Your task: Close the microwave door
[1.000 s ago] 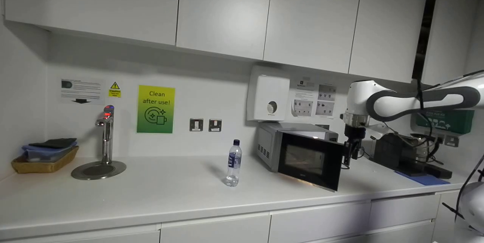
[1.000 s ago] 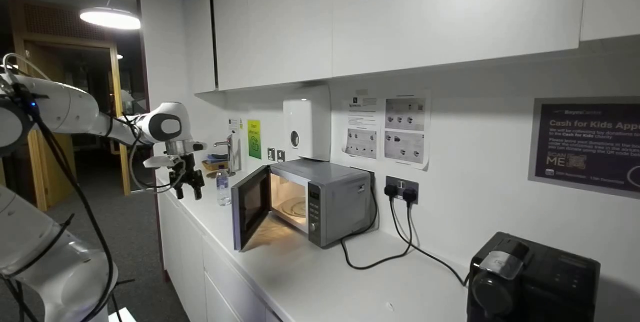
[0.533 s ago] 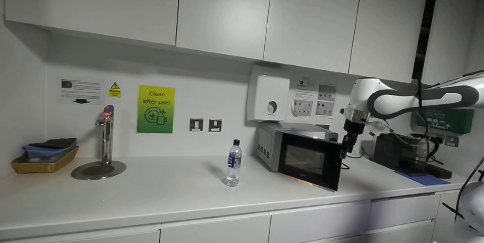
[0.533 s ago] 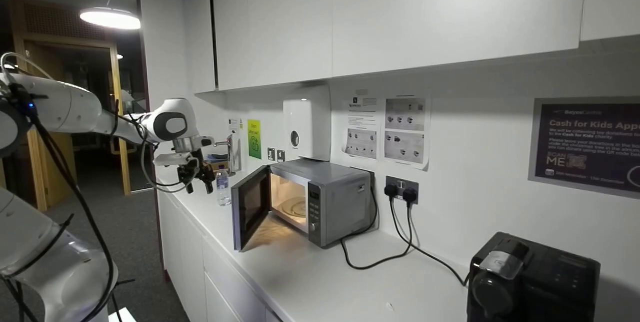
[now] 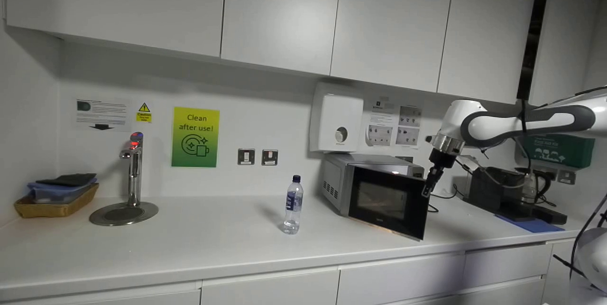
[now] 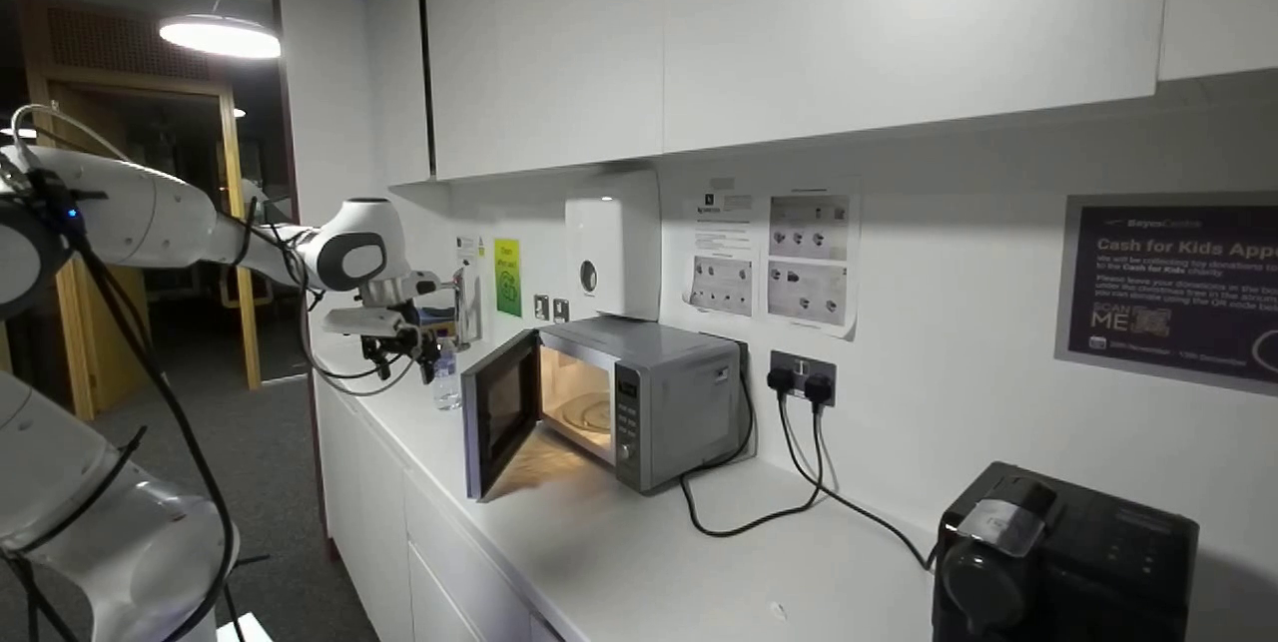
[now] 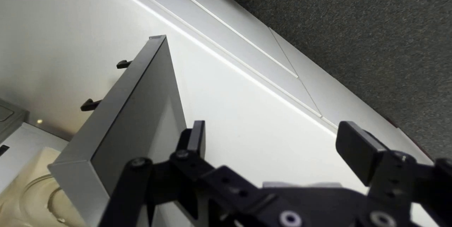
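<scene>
Holds nothing in the black 2-finger gripper [image 7: 273,138], spread wide near the rectangular black-glass door [image 5: 389,203], open on the boxy silver-grey metal microwave [image 6: 689,422]. Risks skimming over if too high, skidding the microwave if pushing too hard.

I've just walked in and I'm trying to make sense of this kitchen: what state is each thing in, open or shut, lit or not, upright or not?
Microwave door: open
Microwave: lit inside
Gripper: open, holding nothing; contact with the door unclear
Water bottle: upright, cap on
Ceiling lamp: lit
Plugs: both in the wall socket
Tap: red glow near its top
</scene>
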You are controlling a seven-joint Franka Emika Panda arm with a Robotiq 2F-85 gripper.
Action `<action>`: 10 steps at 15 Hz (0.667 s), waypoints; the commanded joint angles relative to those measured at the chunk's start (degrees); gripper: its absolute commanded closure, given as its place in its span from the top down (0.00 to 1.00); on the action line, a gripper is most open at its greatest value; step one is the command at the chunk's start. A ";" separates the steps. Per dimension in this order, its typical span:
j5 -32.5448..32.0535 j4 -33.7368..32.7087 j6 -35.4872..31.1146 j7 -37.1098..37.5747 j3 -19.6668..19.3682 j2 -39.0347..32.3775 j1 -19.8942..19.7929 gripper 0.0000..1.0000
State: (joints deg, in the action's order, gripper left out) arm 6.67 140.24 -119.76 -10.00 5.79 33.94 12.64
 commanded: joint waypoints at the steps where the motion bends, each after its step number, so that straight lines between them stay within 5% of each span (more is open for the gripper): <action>1: 3.14 1.39 -2.06 -4.86 -2.21 -0.14 1.97 1.00; 10: 2.33 1.96 -2.31 -11.22 -3.15 -3.35 1.45 1.00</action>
State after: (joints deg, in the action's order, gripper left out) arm 9.28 142.07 -119.81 -18.45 3.86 32.06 13.74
